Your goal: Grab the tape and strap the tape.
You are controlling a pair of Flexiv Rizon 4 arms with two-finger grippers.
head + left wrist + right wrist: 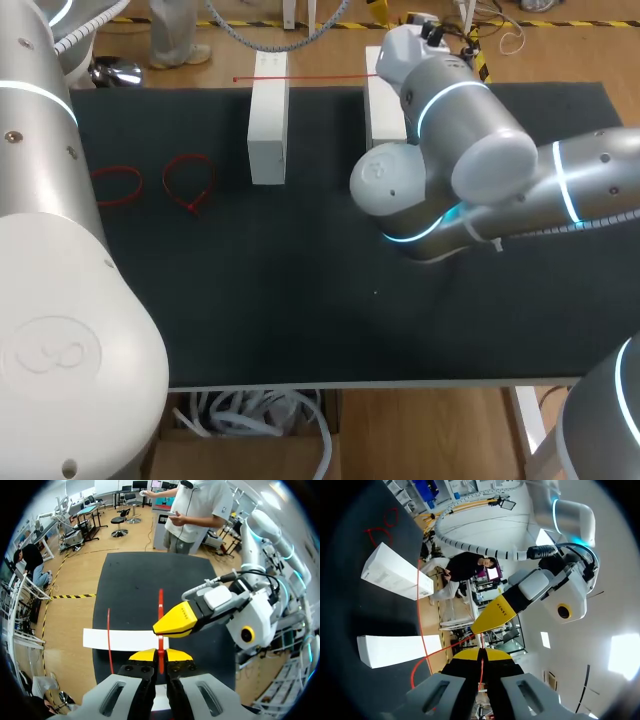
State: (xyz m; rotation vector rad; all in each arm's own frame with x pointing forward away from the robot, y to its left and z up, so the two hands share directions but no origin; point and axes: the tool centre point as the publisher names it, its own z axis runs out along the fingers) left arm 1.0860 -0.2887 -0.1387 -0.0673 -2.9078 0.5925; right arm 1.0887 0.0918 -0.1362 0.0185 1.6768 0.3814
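Grip check: found left gripper [160, 656] pinched shut on red tape [160, 602], right gripper [481, 656] likewise; both set close together, probably for threading the strap.

I am looking at a white block [268, 130] and a second white block [383, 112] that are lying parallel, apart from each other, near the far edge of the black table [300, 300].

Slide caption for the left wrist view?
Left gripper shut on the red tape over a white block, right gripper close ahead.
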